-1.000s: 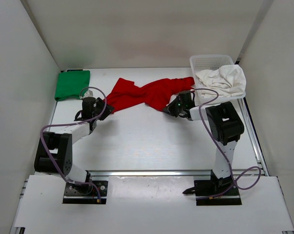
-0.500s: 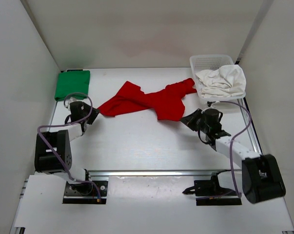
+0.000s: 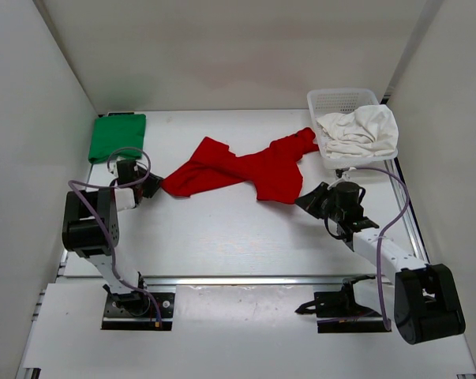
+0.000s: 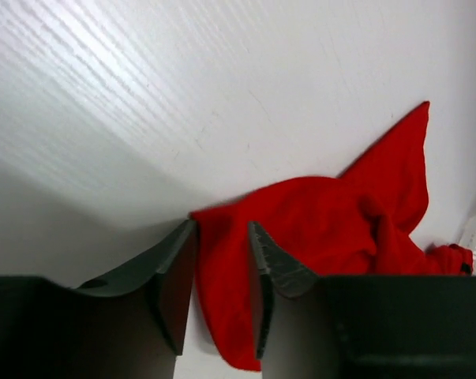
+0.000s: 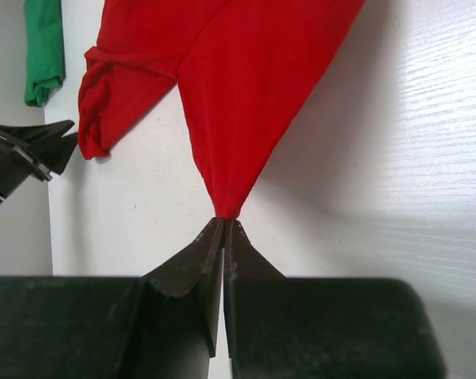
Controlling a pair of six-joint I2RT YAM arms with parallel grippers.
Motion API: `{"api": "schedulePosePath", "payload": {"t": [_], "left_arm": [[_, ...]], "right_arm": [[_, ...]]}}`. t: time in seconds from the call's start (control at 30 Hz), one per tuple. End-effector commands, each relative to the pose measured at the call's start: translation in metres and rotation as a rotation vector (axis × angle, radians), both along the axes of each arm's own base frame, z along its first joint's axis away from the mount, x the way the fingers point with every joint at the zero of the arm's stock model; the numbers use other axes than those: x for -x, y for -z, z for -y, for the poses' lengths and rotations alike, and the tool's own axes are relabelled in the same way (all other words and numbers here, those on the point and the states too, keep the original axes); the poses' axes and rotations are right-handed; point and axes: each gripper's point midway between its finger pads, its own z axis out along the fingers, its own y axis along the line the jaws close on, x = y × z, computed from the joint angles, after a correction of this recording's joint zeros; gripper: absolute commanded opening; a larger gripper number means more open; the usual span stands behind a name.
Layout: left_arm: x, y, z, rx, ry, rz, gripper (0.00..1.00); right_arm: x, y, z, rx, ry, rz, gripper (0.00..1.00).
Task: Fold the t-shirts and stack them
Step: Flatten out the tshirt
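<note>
Table (image 3: pixel 222 229) — red shirt (image 3: pixel 238 166), green shirt (image 3: pixel 117 137), basket (image 3: pixel 338 100).

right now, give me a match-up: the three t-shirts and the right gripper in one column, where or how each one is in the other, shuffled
Column one
1. green t-shirt
2. red t-shirt
3. white t-shirt
4. right gripper

Column two
a. heaped in the white mesh basket
b. shut on a corner of red cloth
c. folded flat at the far left corner of the table
d. crumpled across the middle of the table

Pairs: 1-c, 2-d, 3-a, 4-b
</note>
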Motion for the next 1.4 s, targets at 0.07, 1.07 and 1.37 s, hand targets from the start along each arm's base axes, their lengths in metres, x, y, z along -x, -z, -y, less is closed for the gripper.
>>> {"api": "schedulePosePath", "payload": {"t": [0.07, 1.07, 1.37], "left_arm": [[-0.003, 0.003, -0.001, -0.080, 0.017, -0.042, 0.38], [0.072, -0.129, 0.010, -0.253, 0.065, 0.337, 0.15], [-0.008, -0.081, 0.043, -0.333, 0.236, 0.106, 0.51]], "right_arm": [[-0.004, -0.008, -0.002, 0.002, -0.027, 0.053, 0.00], [0.029, -0.018, 0.000, -0.018, -0.022, 0.099, 0.00], [0.029, -0.011, -0.012, -0.006, -0.076, 0.089, 0.00]]}}
